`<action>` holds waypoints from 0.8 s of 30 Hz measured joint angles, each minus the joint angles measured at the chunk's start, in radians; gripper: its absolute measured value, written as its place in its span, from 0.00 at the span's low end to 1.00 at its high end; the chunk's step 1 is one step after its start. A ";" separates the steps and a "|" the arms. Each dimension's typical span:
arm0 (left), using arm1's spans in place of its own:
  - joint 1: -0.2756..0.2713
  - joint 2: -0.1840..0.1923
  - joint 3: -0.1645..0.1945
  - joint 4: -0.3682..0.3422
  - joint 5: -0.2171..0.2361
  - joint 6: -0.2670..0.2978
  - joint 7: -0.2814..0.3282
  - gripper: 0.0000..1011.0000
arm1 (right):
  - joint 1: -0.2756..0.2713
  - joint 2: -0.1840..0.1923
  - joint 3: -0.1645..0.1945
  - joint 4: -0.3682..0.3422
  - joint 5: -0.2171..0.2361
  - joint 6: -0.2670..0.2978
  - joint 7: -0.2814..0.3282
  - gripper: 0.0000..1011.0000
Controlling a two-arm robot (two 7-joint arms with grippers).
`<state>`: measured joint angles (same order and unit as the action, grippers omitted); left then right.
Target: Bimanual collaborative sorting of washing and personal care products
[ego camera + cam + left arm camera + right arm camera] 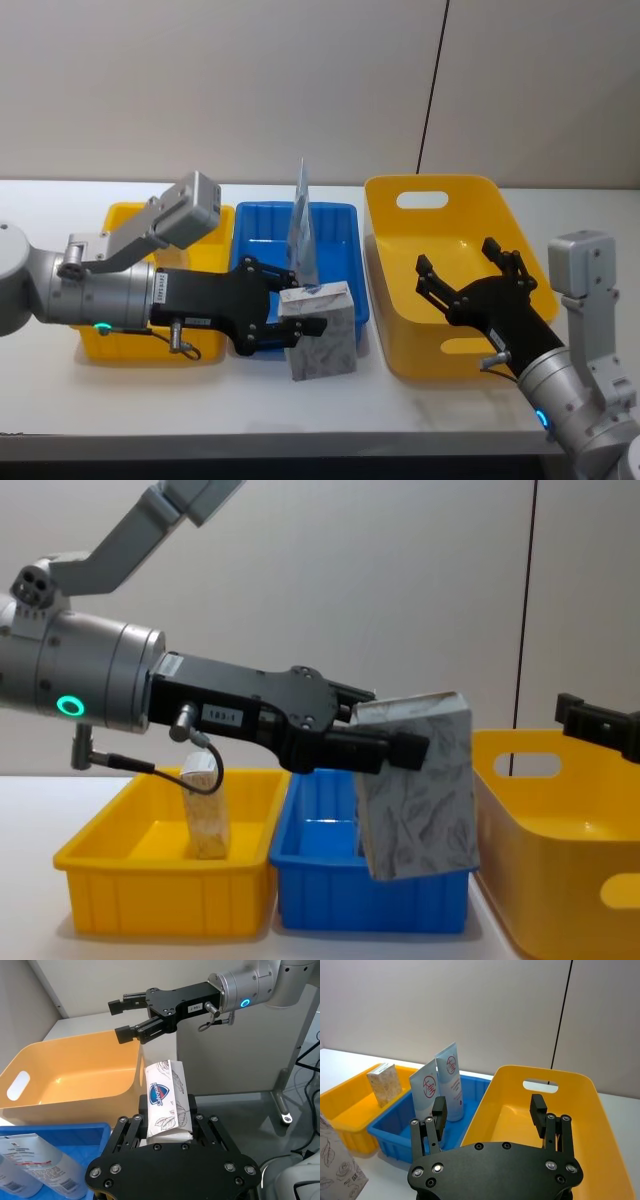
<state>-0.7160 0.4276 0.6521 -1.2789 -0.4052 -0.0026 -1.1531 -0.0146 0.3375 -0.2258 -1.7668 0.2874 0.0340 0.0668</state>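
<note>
Safeguard soap pack [325,338], probably light, firm and slick-wrapped, sits clamped across its broad faces in the left gripper [293,302] over the blue tray's [340,216] near right corner, while the right gripper [458,258] hovers wide open, holding nothing, above the yellow basket [386,300]

We see bright, even light from overhead. Soft shadows edge the white table [330,405] under the yellow basket [405,345], whose inner wall carries a pale sheen.

Head above, chest level, sharing blue tray [262,245]
</note>
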 joint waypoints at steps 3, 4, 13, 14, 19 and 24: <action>-0.002 0.000 0.002 0.002 0.000 -0.001 -0.002 0.36 | 0.000 0.000 0.000 0.000 0.000 0.000 0.000 0.99; -0.002 0.000 0.003 0.003 0.000 -0.002 -0.003 0.36 | 0.000 0.000 0.000 0.000 0.000 0.000 0.000 0.99; -0.004 -0.001 0.008 0.007 -0.001 -0.004 -0.006 0.36 | 0.000 0.000 0.000 0.000 0.000 0.000 0.000 0.99; -0.005 -0.001 0.008 0.007 -0.001 -0.005 -0.007 0.36 | 0.000 0.000 0.000 0.000 0.000 0.000 0.000 0.99; -0.005 -0.002 0.009 0.008 -0.001 -0.005 -0.008 0.36 | -0.001 0.003 0.001 -0.001 0.002 0.000 0.011 0.99; -0.005 -0.002 0.010 0.009 -0.001 -0.006 -0.009 0.36 | -0.001 0.017 0.004 -0.005 0.020 -0.001 0.051 0.99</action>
<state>-0.7214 0.4260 0.6625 -1.2704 -0.4063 -0.0083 -1.1620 -0.0156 0.3541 -0.2214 -1.7719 0.3077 0.0334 0.1179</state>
